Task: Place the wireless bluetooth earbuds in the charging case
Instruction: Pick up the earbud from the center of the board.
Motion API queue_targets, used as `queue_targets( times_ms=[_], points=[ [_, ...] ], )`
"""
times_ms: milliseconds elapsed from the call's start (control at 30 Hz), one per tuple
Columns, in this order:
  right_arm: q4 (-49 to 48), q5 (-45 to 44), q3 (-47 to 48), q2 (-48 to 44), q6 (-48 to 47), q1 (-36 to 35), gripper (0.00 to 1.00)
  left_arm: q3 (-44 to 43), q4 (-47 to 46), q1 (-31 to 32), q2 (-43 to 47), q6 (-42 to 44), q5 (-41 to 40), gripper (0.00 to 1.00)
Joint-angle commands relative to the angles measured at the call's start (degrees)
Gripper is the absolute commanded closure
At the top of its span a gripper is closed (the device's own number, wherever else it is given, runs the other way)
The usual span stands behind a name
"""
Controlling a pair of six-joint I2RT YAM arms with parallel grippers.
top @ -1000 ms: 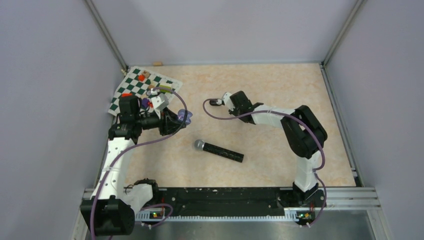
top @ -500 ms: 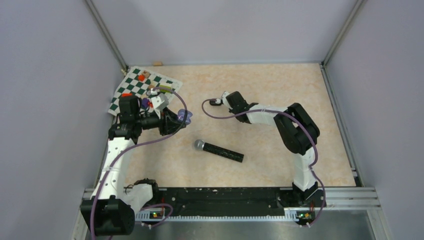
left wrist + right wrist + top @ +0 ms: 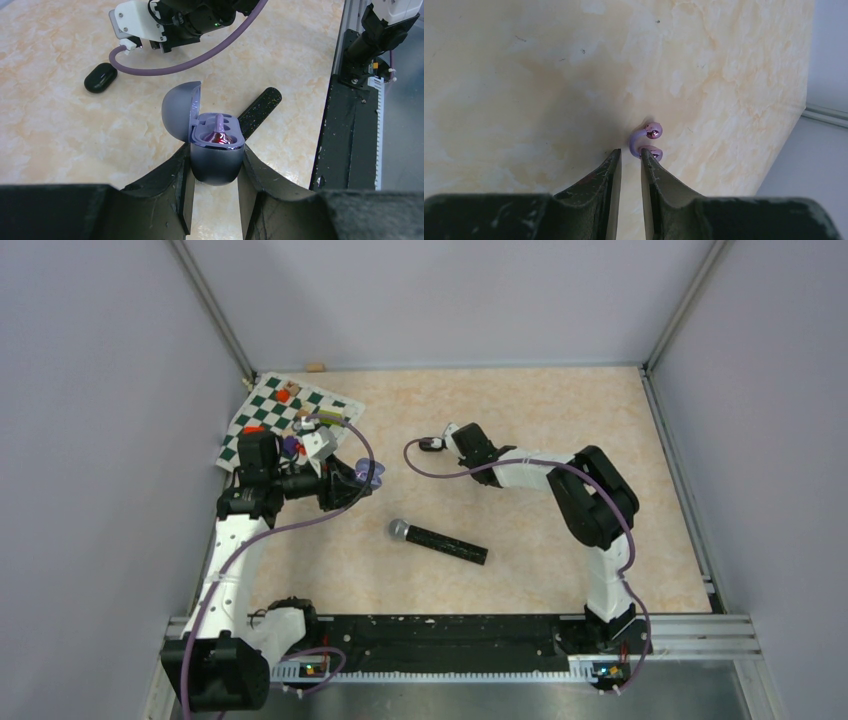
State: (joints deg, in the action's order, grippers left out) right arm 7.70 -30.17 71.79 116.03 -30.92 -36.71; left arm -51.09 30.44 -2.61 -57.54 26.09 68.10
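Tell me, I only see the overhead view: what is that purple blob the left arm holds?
Observer: The left wrist view shows the left gripper clamped on a rounded grey-purple plastic charging case, lid flipped open.
Operator: Anything inside?
Observer: One shiny purple earbud is seated there; I see no second one.
Operator: And the right arm?
Observer: Its wrist view shows a tiny C-shaped purple earbud on the beige marbled tabletop at the tips of the right gripper, fingers slightly apart; whether they pinch it is unclear.
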Motion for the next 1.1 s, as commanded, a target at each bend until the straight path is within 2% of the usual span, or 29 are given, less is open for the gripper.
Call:
queue_targets(
  times_ms=[0,267,567,1067],
  points=[
    [2.32,-0.02,0.21,2.15,0.5,-0.07,0.78,0.11,-1.31,-0.38,0.44,0.7,1.6,1.0],
    [2.27,0.31,0.05,1.87,0.44,1.26,0.78,0.11,-1.26,-0.45,0.43,0.7,1.66,1.0],
    [-1.99,-1.7,-1.4,2.17,-2.96,1.57,0.78,0.11,-1.34,-0.42,0.41,0.63,1.79,1.0],
    [-10.24,-3.75,-4.35,-0.98,-6.85,2.87,0.89,0.1,-1.32,-0.52,0.35,0.52,2.01,1.0]
  ],
)
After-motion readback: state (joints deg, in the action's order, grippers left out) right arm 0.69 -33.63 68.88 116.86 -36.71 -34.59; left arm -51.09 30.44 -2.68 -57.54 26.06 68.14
